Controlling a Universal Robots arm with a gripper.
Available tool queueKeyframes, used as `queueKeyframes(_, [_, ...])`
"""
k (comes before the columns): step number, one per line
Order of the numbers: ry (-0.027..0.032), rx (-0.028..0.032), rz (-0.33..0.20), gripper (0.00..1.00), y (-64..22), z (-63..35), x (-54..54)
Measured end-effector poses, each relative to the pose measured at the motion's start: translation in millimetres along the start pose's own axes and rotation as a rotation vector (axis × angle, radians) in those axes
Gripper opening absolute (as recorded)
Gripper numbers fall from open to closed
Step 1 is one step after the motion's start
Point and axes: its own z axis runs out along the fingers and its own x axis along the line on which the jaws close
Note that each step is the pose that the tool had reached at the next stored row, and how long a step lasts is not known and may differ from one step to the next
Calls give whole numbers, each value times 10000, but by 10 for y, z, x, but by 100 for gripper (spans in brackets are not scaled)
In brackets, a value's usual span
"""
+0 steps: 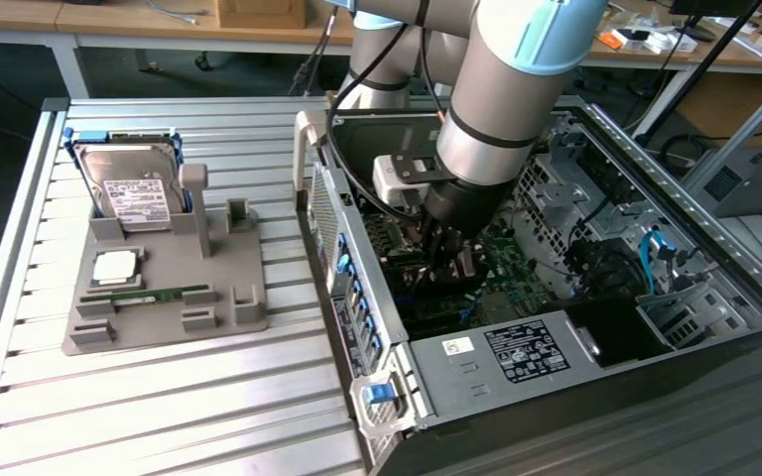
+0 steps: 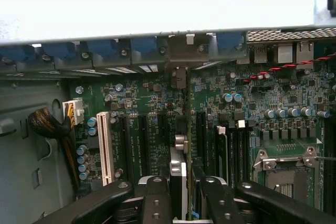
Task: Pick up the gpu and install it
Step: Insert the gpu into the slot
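My gripper (image 1: 444, 260) reaches down into the open PC case (image 1: 514, 357), just above the green motherboard (image 1: 520, 273). In the wrist view the gpu (image 2: 179, 174) shows edge-on: a thin green card with a silver and black cooler on one face. It stands upright between my two black fingers (image 2: 156, 198), and the gripper (image 2: 184, 203) is shut on it. The card runs in line with the dark expansion slots of the motherboard (image 2: 142, 103). Its far end with the metal bracket (image 2: 178, 77) reaches the case's rear wall. Whether its lower edge sits in a slot is hidden.
On the slatted table at the exterior view's left, a grey holder (image 1: 222, 317) carries a hard drive (image 1: 136, 193), a processor (image 1: 116, 266) and a RAM stick (image 1: 156, 295). Beside the card are a white slot (image 2: 103, 148), a cable bundle (image 2: 50, 124) and the processor socket (image 2: 286, 174).
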Motion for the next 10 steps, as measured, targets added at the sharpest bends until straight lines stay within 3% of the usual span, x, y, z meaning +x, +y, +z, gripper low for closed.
queueKeyframes(10, [-6, -7, -338, 27, 0, 0, -9])
